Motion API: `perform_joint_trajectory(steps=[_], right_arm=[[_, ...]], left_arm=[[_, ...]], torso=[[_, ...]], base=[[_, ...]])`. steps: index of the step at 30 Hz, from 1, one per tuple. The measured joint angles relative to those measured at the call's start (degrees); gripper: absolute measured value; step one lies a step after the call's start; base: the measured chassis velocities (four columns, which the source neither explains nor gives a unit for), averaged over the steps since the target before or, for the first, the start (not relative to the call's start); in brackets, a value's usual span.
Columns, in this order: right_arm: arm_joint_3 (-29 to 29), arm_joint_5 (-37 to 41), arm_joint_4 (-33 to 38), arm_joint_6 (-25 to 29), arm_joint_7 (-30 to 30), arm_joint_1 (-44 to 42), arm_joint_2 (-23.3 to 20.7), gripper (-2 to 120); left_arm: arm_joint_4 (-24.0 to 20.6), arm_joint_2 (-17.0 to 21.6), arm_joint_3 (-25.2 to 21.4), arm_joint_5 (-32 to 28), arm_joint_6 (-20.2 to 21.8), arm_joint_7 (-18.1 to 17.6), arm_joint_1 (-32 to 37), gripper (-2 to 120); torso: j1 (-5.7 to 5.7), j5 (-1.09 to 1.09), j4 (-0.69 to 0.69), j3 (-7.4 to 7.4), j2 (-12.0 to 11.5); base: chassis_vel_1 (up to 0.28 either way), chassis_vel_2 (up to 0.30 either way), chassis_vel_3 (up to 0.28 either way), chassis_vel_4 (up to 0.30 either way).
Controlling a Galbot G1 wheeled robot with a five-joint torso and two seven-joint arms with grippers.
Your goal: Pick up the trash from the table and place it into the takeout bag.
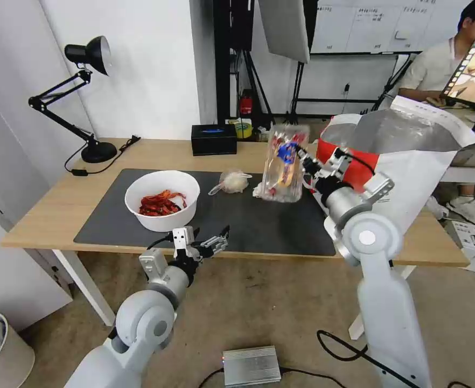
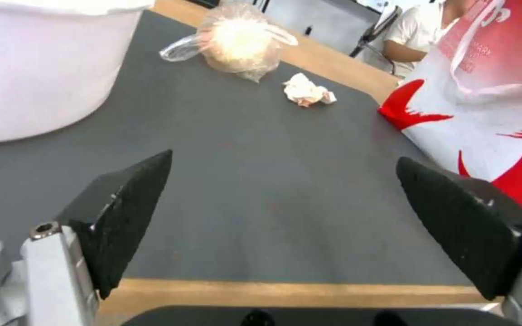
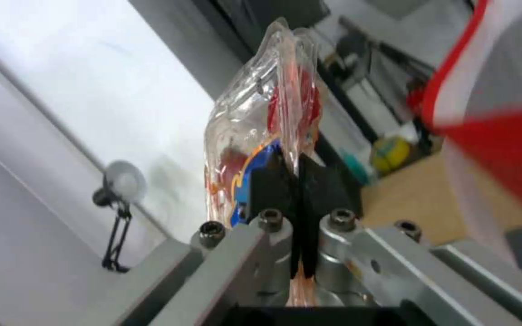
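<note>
My right gripper [image 1: 304, 156] is shut on the clear hinged plastic tray [image 1: 285, 164] and holds it up above the dark mat [image 1: 259, 226], beside the takeout bag [image 1: 410, 161]. The right wrist view has the tray [image 3: 261, 122] pinched between the black pads [image 3: 270, 181]. A white bowl [image 1: 162, 200] of red scraps sits on the mat's left. The knotted clear bag [image 1: 232, 182] lies mid-mat, and a crumpled tissue [image 2: 307, 90] lies near the takeout bag [image 2: 490, 113]. Open and holding nothing, my left gripper [image 1: 211, 241] hovers at the table's [image 1: 49, 210] front edge.
A black desk lamp [image 1: 86, 97] stands at the table's far left, its cable trailing on the wood. A black tissue box [image 1: 213, 139] sits at the back edge. A silver box [image 1: 251, 365] and cables lie on the floor below.
</note>
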Motion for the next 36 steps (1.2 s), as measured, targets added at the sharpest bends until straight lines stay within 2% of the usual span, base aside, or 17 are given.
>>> perform_joint_trajectory(steps=[8,20,29,36], right_arm=[[3.73,4.99,1.74,1.19,3.67,2.56,-2.77,0],[7.08,9.64,0.17,3.83,9.37,7.07,-5.44,0],[8.40,7.37,-1.98,7.09,12.34,9.67,-7.29,0],[8.53,1.05,-3.37,8.15,13.51,9.77,-7.92,0]], left_arm=[[-0.42,-0.44,-0.20,0.18,-0.09,0.01,1.33,100],[-0.38,-0.86,-0.03,0.28,-0.17,0.02,1.71,100],[0.00,-1.29,0.44,0.31,-0.19,-0.03,1.66,100],[0.37,-1.58,0.79,0.31,-0.19,-0.13,1.48,100]], torso=[[0.00,0.00,0.00,0.00,0.00],[0.00,0.00,0.00,0.01,0.00],[0.00,0.00,0.00,0.01,0.00],[0.00,0.00,0.00,0.01,0.00]], base=[[0.000,0.000,0.000,0.000],[0.000,0.000,0.000,0.000],[0.000,0.000,0.000,0.000],[0.000,0.000,0.000,0.000]])
